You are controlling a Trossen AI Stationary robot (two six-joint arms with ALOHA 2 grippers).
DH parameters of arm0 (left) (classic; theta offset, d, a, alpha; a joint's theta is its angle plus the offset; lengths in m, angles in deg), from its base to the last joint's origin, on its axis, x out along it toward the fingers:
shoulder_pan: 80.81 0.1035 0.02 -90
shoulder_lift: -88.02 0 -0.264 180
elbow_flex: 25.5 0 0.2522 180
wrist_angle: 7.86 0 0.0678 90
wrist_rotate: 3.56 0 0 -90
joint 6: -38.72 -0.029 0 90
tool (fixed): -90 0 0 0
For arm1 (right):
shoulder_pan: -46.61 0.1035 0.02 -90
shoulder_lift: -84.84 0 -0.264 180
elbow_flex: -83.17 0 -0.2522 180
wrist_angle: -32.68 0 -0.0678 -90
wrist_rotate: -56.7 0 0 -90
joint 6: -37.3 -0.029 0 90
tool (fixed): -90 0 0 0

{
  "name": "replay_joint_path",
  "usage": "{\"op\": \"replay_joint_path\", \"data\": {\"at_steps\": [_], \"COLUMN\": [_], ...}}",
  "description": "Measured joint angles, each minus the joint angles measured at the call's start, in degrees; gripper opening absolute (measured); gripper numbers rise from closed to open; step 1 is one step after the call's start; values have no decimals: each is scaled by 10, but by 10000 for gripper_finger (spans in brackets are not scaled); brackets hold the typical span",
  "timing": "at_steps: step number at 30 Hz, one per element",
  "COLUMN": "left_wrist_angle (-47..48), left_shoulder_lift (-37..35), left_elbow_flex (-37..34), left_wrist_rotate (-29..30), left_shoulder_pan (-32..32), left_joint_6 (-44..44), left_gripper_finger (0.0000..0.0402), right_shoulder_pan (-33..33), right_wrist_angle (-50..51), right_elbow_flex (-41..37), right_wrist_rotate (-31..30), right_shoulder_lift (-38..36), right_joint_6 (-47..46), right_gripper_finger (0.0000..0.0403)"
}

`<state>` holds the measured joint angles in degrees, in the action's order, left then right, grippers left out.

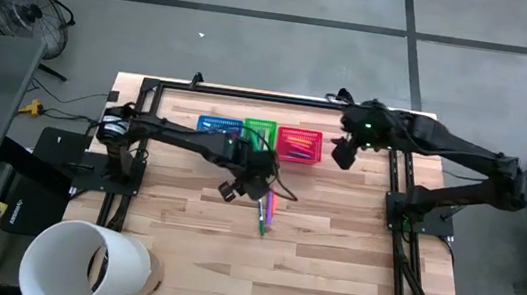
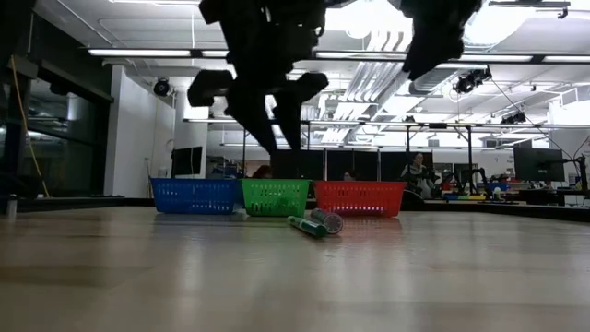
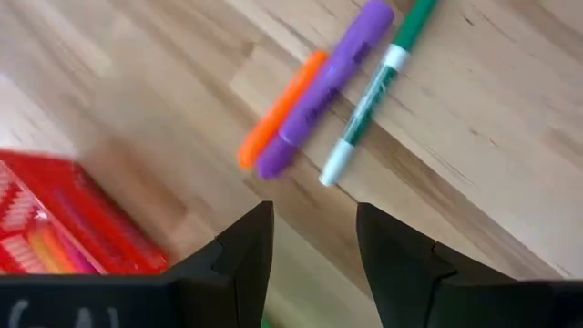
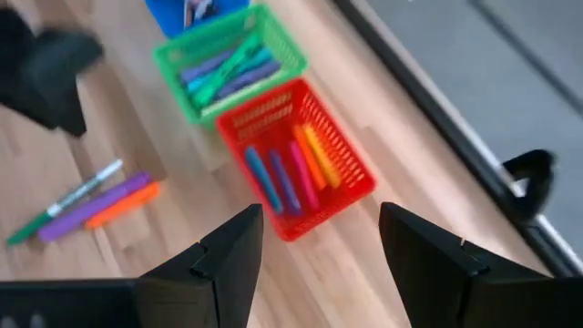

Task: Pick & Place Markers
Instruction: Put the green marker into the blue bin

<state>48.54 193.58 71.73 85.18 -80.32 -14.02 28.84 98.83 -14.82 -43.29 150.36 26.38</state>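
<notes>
Three markers lie side by side on the wooden table: an orange marker (image 3: 281, 109), a purple marker (image 3: 326, 87) and a green marker (image 3: 373, 91) with a white cap; they also show as a cluster (image 1: 266, 211) in the high view. My left gripper (image 3: 314, 246) hovers open just short of their ends, nothing between its fingers. More markers lie in the red basket (image 4: 296, 169) and the green basket (image 4: 228, 59). My right gripper (image 4: 319, 264) hangs open above the table beside the red basket, holding nothing.
The blue basket (image 1: 214, 126), green basket (image 1: 259, 132) and red basket (image 1: 299, 144) stand in a row at the table's far side. A white cylinder (image 1: 83, 261) stands at the near left corner. Bare wood lies near the front edge.
</notes>
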Motion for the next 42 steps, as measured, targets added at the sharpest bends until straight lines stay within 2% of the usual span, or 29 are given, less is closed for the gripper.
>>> {"op": "replay_joint_path", "data": {"at_steps": [5,8,16,26,34,42], "left_wrist_angle": [-1,-18,-34,-54,-78,-67], "left_shoulder_lift": [30,43,73,92,119,129], "left_elbow_flex": [0,3,2,2,4,2], "left_wrist_rotate": [4,4,0,-23,-15,-24], "left_shoulder_pan": [-18,-30,-36,-36,-35,-35], "left_joint_6": [-46,-87,-106,-156,-176,-178], "left_gripper_finger": [154,154,154,154,154,154], "right_shoulder_pan": [0,0,11,65,99,111], "right_wrist_angle": [11,16,18,6,-3,-9], "right_elbow_flex": [0,0,-58,-167,-215,-219], "right_wrist_rotate": [-36,-31,111,198,196,194], "right_shoulder_lift": [-64,-99,-162,-183,-183,-183], "right_joint_6": [-22,-42,-52,-42,-70,-77], "right_gripper_finger": [209,209,208,208,208,209]}}
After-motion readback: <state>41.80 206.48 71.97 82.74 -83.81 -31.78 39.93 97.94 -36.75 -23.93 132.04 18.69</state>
